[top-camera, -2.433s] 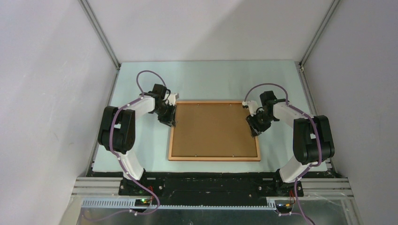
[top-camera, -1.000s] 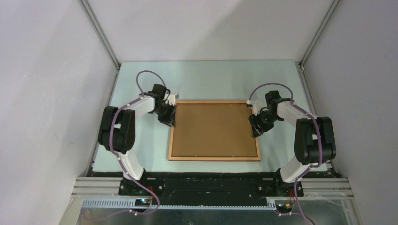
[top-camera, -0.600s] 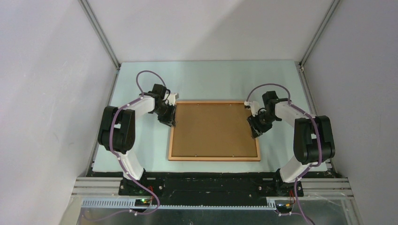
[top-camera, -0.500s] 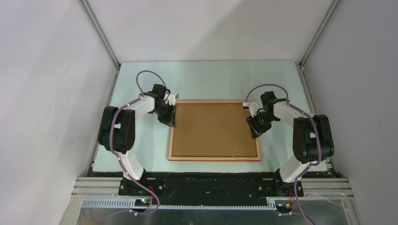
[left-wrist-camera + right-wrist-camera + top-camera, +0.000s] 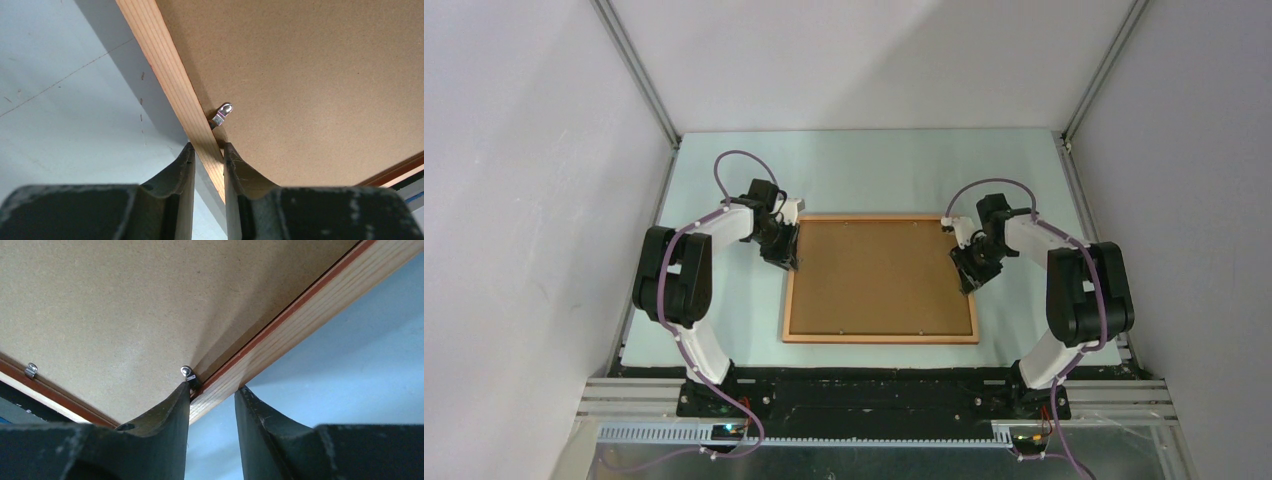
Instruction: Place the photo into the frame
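Frame [image 5: 880,339] lies flat, back side up, approx. middle of the table [image 5: 874,170], w/ a brown backing board [image 5: 879,278] sitting inside it. Left gripper [image 5: 786,262] is on the frame's left rail, toward the far end. Its wrist view shows the fingers [image 5: 182,170] clenched on the wood, one each side, just beside a small metal clip [image 5: 223,113]. Right gripper [image 5: 969,283] straddles the right rail but isn't gripping. Inner finger [image 5: 175,410] sits at the rail's inner edge by a second clip [image 5: 187,371]; outer finger is apart from the wood, gap showing.
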Robot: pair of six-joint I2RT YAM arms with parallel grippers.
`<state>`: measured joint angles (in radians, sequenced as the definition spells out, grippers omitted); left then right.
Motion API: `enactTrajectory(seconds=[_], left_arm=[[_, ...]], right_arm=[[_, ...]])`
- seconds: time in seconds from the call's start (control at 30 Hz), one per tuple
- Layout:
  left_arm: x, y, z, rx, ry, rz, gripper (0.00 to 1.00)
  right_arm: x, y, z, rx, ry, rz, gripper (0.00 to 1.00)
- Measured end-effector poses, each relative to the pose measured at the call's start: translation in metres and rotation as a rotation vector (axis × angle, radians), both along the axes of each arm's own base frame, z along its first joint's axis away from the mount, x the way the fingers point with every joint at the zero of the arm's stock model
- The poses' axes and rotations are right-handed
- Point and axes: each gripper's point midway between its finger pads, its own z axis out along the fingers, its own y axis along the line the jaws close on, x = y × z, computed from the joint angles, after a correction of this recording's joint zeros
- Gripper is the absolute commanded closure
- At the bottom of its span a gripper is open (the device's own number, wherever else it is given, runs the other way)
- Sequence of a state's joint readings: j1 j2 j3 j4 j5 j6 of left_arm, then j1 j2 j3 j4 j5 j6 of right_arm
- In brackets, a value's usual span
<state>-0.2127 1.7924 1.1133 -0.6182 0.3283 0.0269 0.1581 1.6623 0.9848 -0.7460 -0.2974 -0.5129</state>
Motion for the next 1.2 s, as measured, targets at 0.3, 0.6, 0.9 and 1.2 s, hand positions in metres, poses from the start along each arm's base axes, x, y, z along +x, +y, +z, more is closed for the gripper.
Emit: enactTrajectory(seconds=[0.3, 0.6, 0.9, 1.2], left_arm=[[0.0, 0.0, 0.0, 0.0, 0.0, 0.0, 0.78], [0.0, 0.0, 0.0, -0.001, 0.0, 0.001, 0.78], [0.0, 0.0, 0.0, -0.005, 0.001, 0.001, 0.78], [0.0, 0.0, 0.0, -0.007, 0.001, 0.002, 0.75]], right_arm=[[0.001, 0.0, 0.0, -0.007, 0.027, -0.036, 0.68], [0.001, -0.001, 0.0, -0.007, 0.033, -0.052, 0.69], [0.006, -0.001, 0.0, 0.01, 0.017, -0.059, 0.43], [0.019, 0.0, 0.024, 0.045, -0.089, -0.061, 0.29]])
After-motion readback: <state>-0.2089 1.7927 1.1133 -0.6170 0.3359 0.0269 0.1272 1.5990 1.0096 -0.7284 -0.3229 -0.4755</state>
